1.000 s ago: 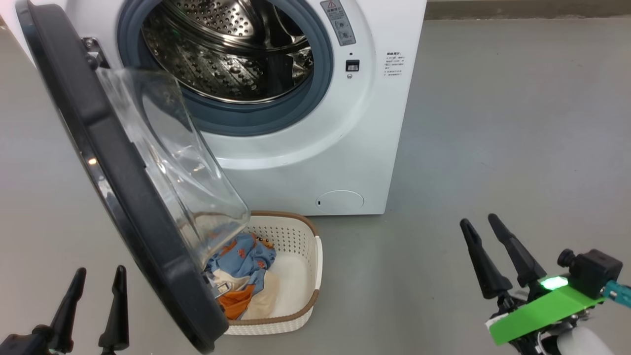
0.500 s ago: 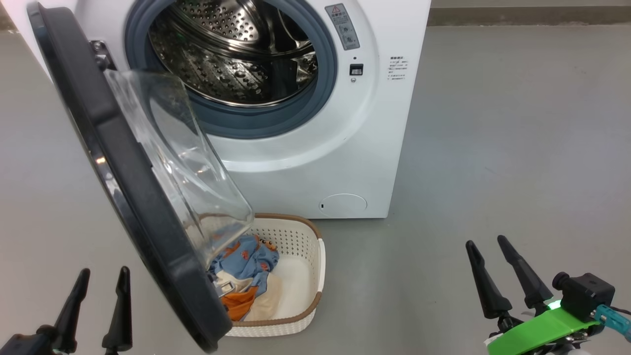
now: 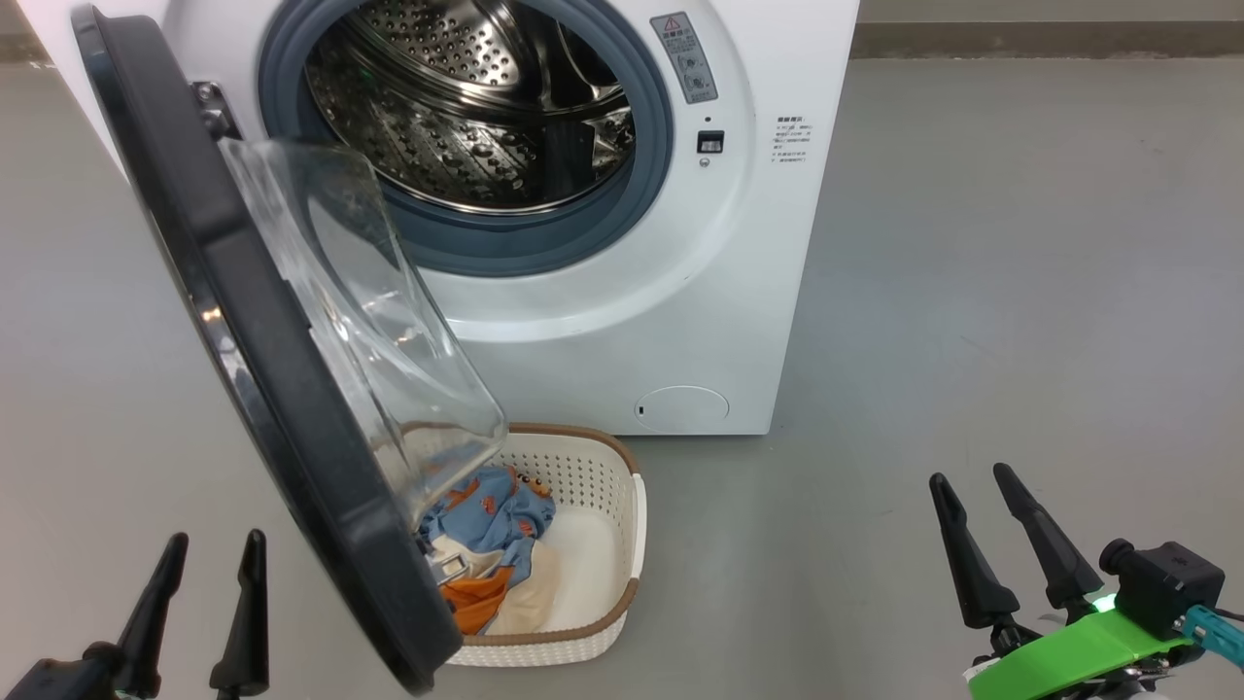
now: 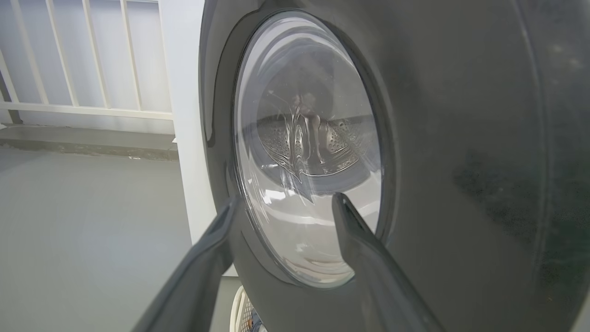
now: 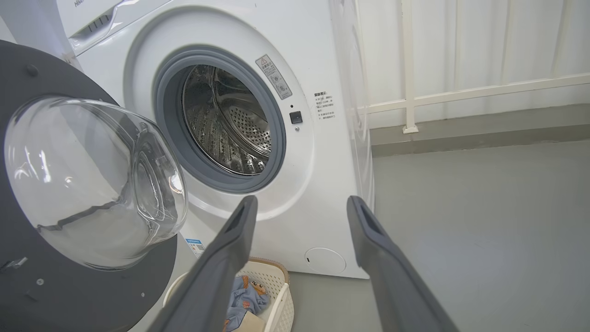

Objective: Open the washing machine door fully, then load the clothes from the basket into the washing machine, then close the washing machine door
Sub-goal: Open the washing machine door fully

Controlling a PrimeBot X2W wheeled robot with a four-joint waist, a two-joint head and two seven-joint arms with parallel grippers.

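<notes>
The white washing machine (image 3: 622, 292) stands with its steel drum (image 3: 466, 107) exposed. Its black washing machine door (image 3: 262, 389) is swung out to the left, and the clear glass bowl (image 3: 379, 331) hangs over the basket (image 3: 593, 622). The cream basket sits on the floor before the machine, its left part hidden by the door. In it lie the clothes (image 3: 491, 530): blue printed, orange and cream pieces. My left gripper (image 3: 218, 538) is open at the lower left, just outside the door (image 4: 461, 138). My right gripper (image 3: 969, 474) is open at the lower right, well away from the basket (image 5: 281, 295).
Grey floor (image 3: 1020, 292) spreads to the right of the machine and between basket and right gripper. A white railing (image 5: 461, 97) and a low kerb run behind the machine. The round service flap (image 3: 680, 408) sits low on the machine's front.
The head camera has shifted slightly, moving the whole scene right and down. My right gripper has drawn back a little toward the lower edge. Both grippers stay open; door and basket have not moved.
</notes>
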